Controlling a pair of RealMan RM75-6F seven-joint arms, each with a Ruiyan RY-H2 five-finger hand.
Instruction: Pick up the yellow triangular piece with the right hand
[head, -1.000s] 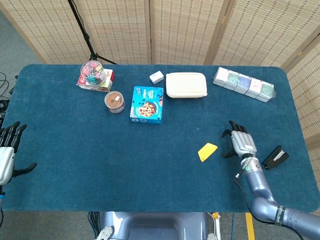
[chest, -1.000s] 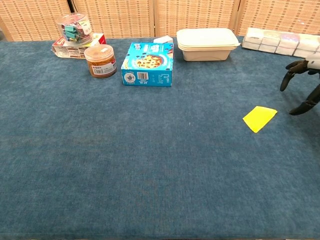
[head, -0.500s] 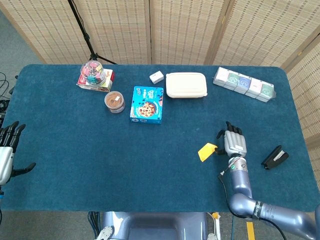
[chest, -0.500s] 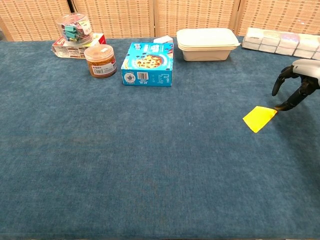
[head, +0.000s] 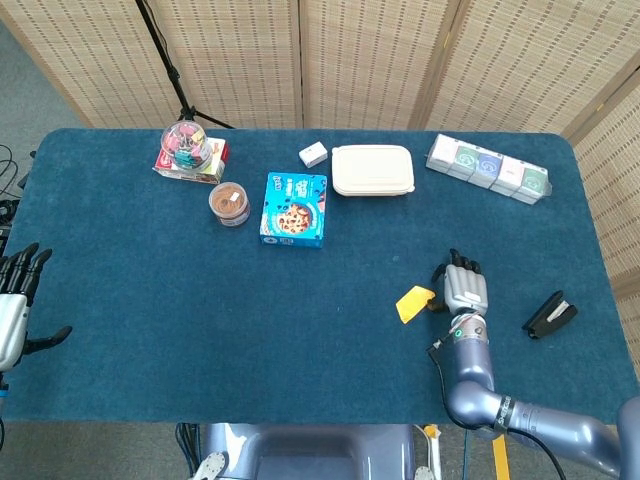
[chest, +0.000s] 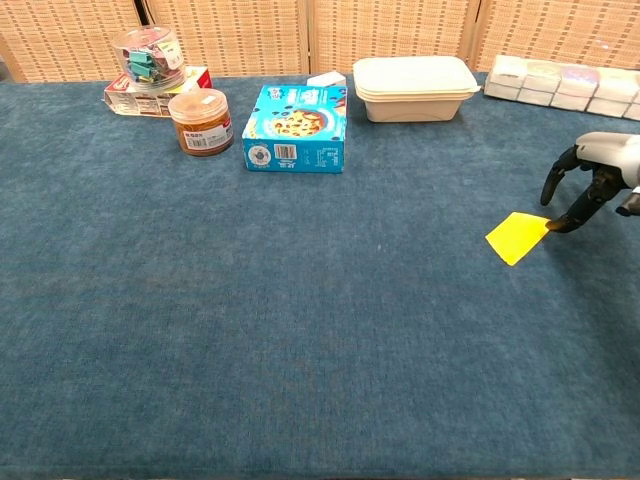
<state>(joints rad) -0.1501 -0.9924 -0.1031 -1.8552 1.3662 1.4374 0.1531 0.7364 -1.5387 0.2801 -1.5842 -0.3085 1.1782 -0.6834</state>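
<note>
The yellow triangular piece (head: 414, 303) lies flat on the blue counter (head: 150, 300), with the right hand (head: 464, 291) just at its 3 o'clock, fingers (chest: 566, 222) parted and curled down, one tip seemingly touching its edge. The hand holds nothing. The left hand (head: 14, 310) hovers spread and empty at the counter's 9 o'clock edge.

Right hand (head: 464, 290) silver-backed, black fingers (chest: 556, 183), blue-grey metallic arm (head: 520, 418), thin black cable (head: 436, 350)
</note>
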